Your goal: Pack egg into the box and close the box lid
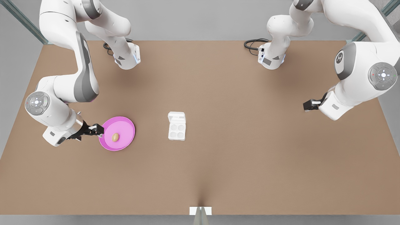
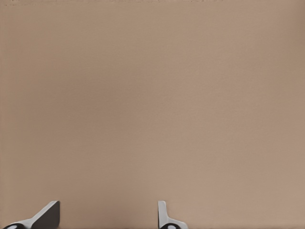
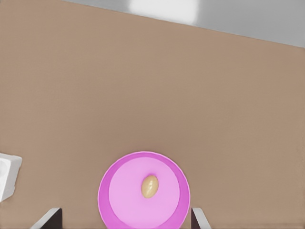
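Right end effector [image 1: 99, 130] spread wide, empty, at pink plate [image 1: 126, 139] rim | egg [image 1: 115, 137] on plate, box [image 1: 177, 130] open mid-bench | left end effector [image 1: 306, 105] parted, empty, waiting | risk: round egg rolls if pinched off-centre.

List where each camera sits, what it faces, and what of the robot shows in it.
Front view: high above, looking down at the table; both arms, the pink plate, the egg, the open box.
Left wrist view: on the arm at the front view's right, facing bare table; left tool open.
Right wrist view: on the arm by the plate, facing plate and egg; right tool open.
Shared by front and right wrist views: plate, egg.
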